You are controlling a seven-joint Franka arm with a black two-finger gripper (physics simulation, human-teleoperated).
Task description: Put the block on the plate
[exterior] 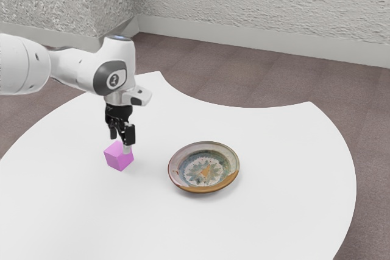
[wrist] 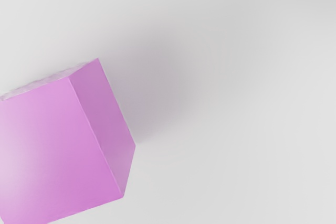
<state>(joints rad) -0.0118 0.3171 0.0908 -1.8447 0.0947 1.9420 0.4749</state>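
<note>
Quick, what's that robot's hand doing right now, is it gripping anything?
Gripper: open, its jaws standing apart right at the pink block, not closed on it.

Jaws [exterior: 120,140] are hiding a bit of the block [exterior: 118,158], wrist view's cropping it too, and the arm [exterior: 22,68] and desk [exterior: 73,211] are running off the exterior view's left.

The big white table [exterior: 286,211] has a round edge and a scooped-out curve on its far side, and past it is a brown floor [exterior: 274,80], with bumpy pale walls [exterior: 262,4] behind and a smooth baseboard [exterior: 262,40] running along the bottom of them.
</note>
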